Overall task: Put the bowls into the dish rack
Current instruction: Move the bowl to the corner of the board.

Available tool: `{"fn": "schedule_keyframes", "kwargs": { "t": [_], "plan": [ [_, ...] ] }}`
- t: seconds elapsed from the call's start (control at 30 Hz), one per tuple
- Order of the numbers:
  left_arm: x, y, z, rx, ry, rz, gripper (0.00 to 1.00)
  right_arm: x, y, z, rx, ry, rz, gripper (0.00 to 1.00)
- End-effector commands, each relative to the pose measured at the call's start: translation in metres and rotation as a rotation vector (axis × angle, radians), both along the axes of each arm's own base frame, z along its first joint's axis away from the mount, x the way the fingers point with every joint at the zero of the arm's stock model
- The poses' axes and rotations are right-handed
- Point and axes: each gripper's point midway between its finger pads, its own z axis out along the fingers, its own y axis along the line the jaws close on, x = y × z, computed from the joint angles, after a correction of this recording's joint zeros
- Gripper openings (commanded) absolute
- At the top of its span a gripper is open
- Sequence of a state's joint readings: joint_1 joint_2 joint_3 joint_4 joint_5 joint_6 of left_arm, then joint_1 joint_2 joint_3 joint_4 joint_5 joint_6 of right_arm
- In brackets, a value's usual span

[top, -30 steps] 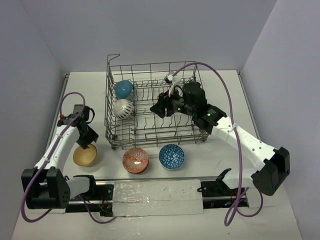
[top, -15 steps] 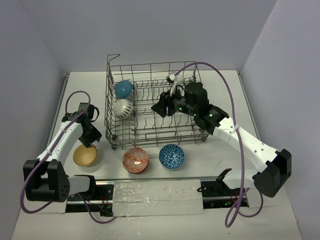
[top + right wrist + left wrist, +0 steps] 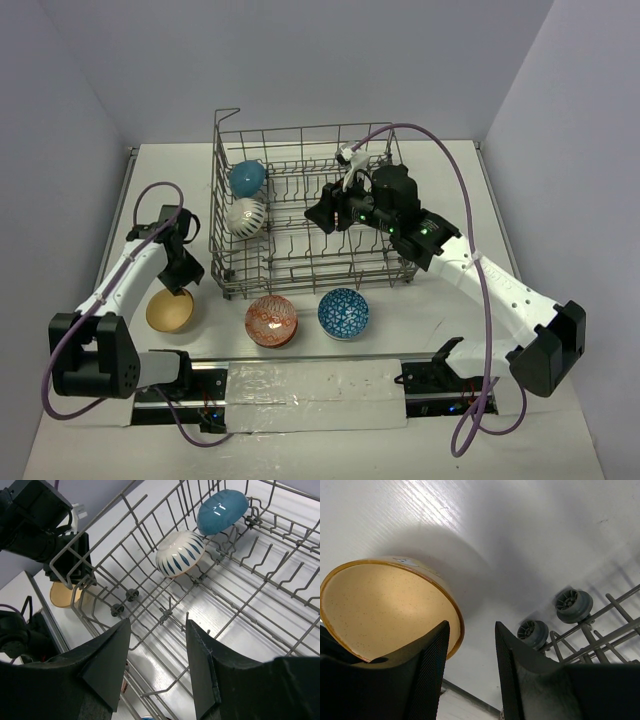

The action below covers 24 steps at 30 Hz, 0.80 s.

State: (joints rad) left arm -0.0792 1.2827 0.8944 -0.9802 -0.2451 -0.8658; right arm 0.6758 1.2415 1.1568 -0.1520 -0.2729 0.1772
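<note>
The grey wire dish rack holds a teal bowl and a white patterned bowl at its left side; the right wrist view shows both, the teal bowl and the white bowl. On the table in front lie a tan bowl, a red patterned bowl and a blue patterned bowl. My left gripper hangs open just above the tan bowl's right rim. My right gripper is open and empty over the rack's middle.
The rack's small wheels stand to the right of my left gripper. Grey walls close in the table on three sides. A taped strip runs along the near edge between the arm bases.
My left gripper has shifted slightly toward the rack beside the tan bowl. My right gripper has barely moved over the rack. No bowl has moved.
</note>
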Motion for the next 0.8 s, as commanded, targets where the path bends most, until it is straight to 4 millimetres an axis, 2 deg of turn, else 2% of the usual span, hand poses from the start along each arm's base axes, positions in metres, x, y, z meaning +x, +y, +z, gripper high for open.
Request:
{"fn": "schedule_keyframes", "kwargs": {
  "t": [0.0, 0.23, 0.5, 0.77],
  "plan": [
    [0.009, -0.003, 0.003, -0.007, -0.015, -0.018, 0.47, -0.001, -0.009, 0.015, 0.01, -0.049, -0.022, 0.56],
    [0.007, -0.003, -0.001, -0.006, 0.013, -0.038, 0.43, 0.001, -0.012, 0.016, 0.004, -0.058, -0.038, 0.56],
    [0.005, -0.008, -0.008, -0.036, 0.026, -0.054, 0.27, 0.0, -0.013, 0.016, 0.003, -0.059, -0.038, 0.56],
    [0.003, -0.011, -0.009, -0.054, 0.026, -0.06, 0.22, 0.0, -0.014, 0.017, 0.003, -0.063, -0.041, 0.56]
  ]
}}
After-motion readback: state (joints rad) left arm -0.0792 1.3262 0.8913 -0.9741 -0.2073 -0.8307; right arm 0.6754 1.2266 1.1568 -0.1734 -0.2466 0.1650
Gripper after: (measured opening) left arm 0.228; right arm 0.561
